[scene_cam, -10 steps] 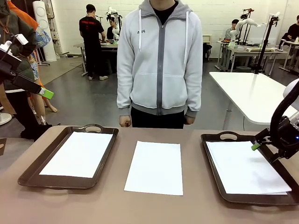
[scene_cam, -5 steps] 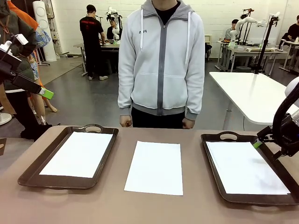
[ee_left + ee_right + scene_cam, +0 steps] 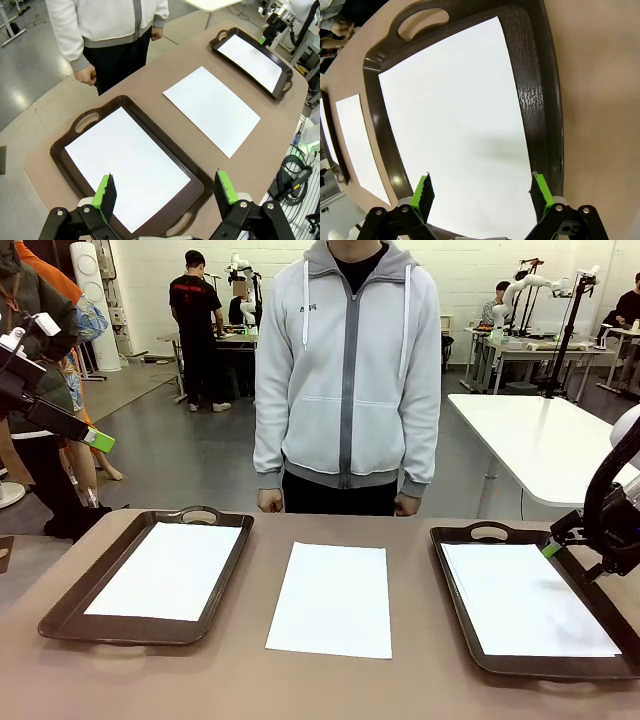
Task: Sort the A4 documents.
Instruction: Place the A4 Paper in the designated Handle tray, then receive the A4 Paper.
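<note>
At least four A4 documents are in my view: one in the left tray (image 3: 60,612), at least two in the right tray (image 3: 452,592), and a loose sheet (image 3: 333,598) flat on the table (image 3: 230,680) between them, long axis running from me toward the person. It looks thin, limp and easily creased; I'd pinch an edge. My left gripper (image 3: 165,189) and right gripper (image 3: 483,192) both gape wide, holding nothing.
</note>
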Controlling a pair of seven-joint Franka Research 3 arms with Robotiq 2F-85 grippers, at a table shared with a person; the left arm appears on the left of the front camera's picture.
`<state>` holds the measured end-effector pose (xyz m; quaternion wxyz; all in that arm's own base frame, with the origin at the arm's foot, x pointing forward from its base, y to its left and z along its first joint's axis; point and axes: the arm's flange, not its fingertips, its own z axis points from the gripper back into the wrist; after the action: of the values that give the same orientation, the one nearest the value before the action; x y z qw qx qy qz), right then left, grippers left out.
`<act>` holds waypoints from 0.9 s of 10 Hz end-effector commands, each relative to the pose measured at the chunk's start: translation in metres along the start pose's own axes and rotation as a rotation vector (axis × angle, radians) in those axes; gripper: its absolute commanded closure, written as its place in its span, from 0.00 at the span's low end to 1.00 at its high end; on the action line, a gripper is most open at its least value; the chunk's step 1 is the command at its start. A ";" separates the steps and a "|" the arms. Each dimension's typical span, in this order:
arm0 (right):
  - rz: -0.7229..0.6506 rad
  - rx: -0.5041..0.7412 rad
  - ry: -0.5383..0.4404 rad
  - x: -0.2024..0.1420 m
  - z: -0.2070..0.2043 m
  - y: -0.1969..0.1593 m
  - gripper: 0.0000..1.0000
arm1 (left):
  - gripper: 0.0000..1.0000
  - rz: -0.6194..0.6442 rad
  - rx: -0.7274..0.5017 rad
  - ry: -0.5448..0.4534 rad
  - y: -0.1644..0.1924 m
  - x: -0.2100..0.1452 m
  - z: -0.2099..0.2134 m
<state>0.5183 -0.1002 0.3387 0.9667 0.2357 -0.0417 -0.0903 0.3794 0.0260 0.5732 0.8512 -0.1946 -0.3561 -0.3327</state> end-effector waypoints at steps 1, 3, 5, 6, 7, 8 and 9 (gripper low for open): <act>-0.003 -0.001 0.001 0.000 -0.001 -0.001 0.00 | 0.00 -0.014 0.005 0.007 0.000 -0.001 -0.001; -0.003 -0.001 0.001 0.000 -0.001 -0.001 0.00 | 0.00 -0.014 0.005 0.007 0.000 -0.001 -0.001; -0.003 -0.001 0.001 0.000 -0.001 -0.001 0.00 | 0.00 -0.014 0.005 0.007 0.000 -0.001 -0.001; -0.003 -0.001 0.001 0.000 -0.001 -0.001 0.00 | 0.00 -0.014 0.005 0.007 0.000 -0.001 -0.001; -0.003 -0.001 0.001 0.000 -0.001 -0.001 0.00 | 0.00 -0.014 0.005 0.007 0.000 -0.001 -0.001; -0.003 -0.001 0.001 0.000 -0.001 -0.001 0.00 | 0.00 -0.014 0.005 0.007 0.000 -0.001 -0.001; -0.003 -0.001 0.001 0.000 -0.001 -0.001 0.00 | 0.00 -0.014 0.005 0.007 0.000 -0.001 -0.001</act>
<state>0.5183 -0.1002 0.3387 0.9667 0.2357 -0.0417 -0.0903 0.3794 0.0260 0.5732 0.8512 -0.1946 -0.3561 -0.3327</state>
